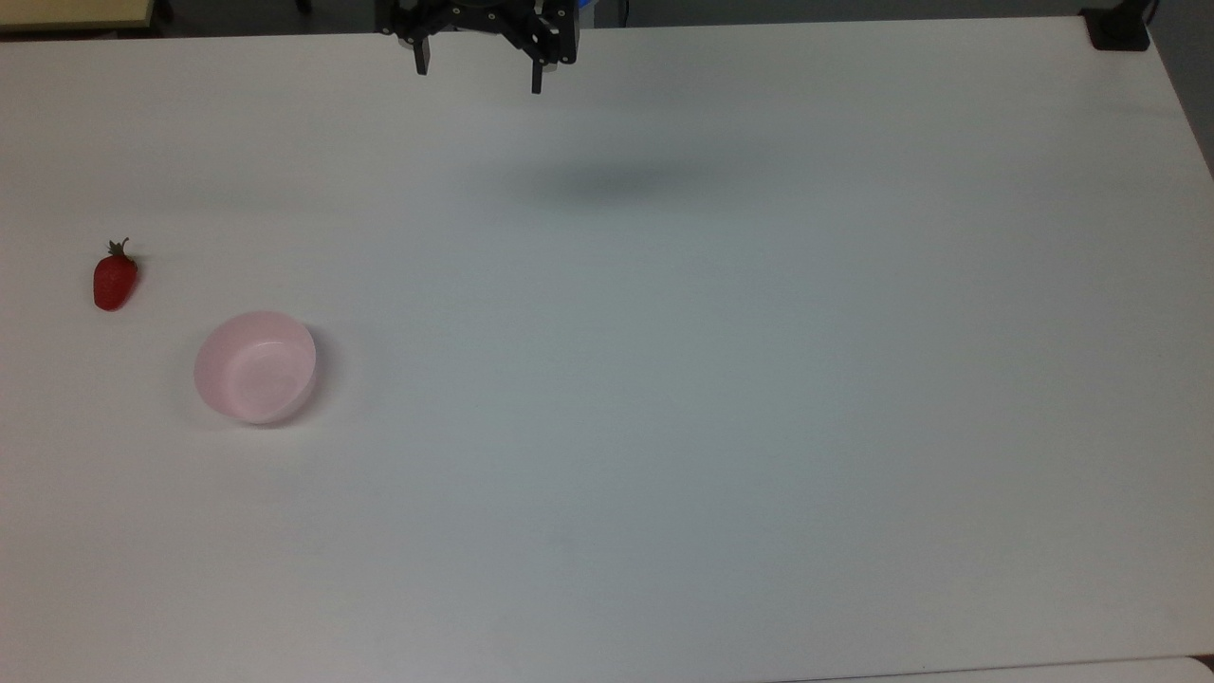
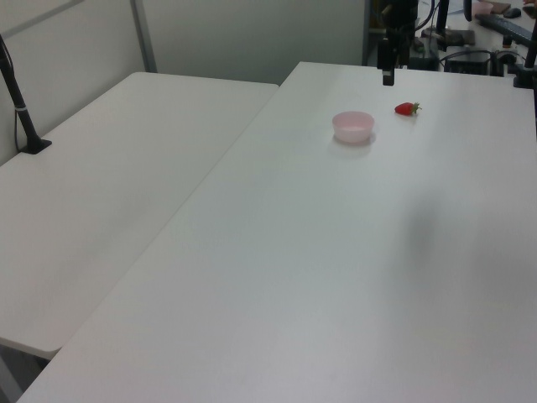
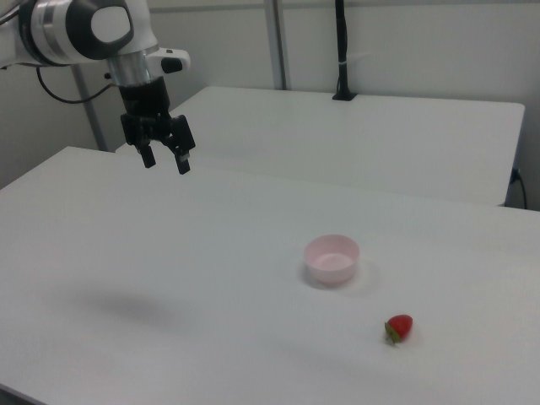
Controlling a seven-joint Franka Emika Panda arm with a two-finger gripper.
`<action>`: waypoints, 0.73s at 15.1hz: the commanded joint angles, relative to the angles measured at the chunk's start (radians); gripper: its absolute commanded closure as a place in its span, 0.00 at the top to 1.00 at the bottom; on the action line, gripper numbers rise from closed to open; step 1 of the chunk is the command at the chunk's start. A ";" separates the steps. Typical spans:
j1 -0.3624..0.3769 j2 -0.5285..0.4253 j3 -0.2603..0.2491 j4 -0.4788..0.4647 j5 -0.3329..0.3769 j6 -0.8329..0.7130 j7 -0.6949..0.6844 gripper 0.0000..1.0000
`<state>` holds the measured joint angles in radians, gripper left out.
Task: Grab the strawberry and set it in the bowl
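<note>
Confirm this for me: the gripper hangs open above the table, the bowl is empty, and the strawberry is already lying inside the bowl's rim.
One thing is wrong. The strawberry is not inside the bowl; it lies on the table apart from it, as the top view shows. The rest holds: the gripper hangs open above the table, and the bowl is empty.

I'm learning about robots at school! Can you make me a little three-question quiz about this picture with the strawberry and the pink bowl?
1. True or false: the strawberry lies inside the bowl.
2. Is the claw A) open in the air, or B) shut on the strawberry?
3. Fill in: the bowl's colour is pale ____.

Key: 1 false, it lies on the table beside the bowl; 2 A; 3 pink.
</note>
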<state>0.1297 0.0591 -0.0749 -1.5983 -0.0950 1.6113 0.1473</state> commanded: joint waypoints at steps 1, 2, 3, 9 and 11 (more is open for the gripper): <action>-0.013 -0.031 -0.017 -0.023 0.021 -0.017 -0.006 1.00; -0.013 -0.028 -0.017 -0.023 0.023 -0.016 -0.008 1.00; -0.013 -0.031 -0.019 -0.023 0.023 -0.016 -0.009 1.00; -0.027 -0.042 -0.020 -0.012 0.023 -0.024 -0.011 1.00; -0.030 -0.041 -0.022 -0.012 0.023 -0.024 -0.011 1.00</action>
<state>0.0995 0.0404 -0.0888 -1.5994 -0.0892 1.6107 0.1460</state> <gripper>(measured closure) 0.000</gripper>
